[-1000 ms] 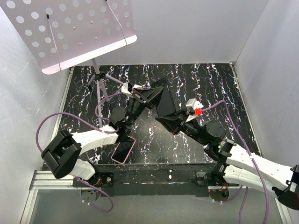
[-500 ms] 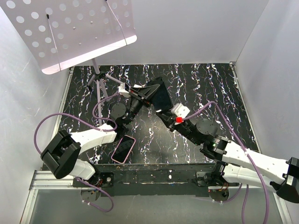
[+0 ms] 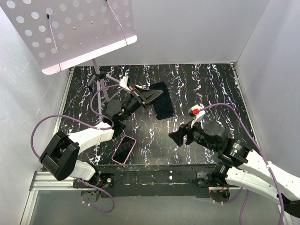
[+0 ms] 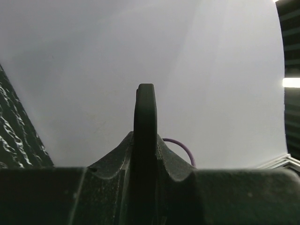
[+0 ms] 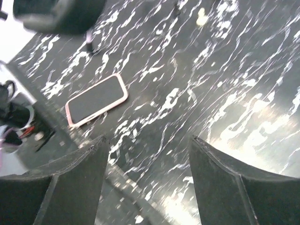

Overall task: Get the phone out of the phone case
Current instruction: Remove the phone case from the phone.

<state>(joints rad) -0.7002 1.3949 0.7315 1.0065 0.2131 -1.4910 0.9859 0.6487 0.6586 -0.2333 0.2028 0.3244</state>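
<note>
Your left gripper (image 3: 148, 96) was clenched on the left edge of a black flat rectangular slab (image 3: 164, 104) over the middle of the black white-veined table (image 3: 211, 89); phone or case, the views did not tell. Your right gripper (image 3: 176, 137) hung spread and empty at the near right. A pink-rimmed dark-faced phone-shaped piece (image 3: 124, 149) lay flat at the near left.

A flat black slab with rounded corners is clamped at one edge in the left gripper (image 3: 154, 95) above the middle of the table. A phone (image 3: 123, 149) — pink-rimmed, dark-faced — lies flat near the front edge, left of centre, well apart from the slab.
</note>
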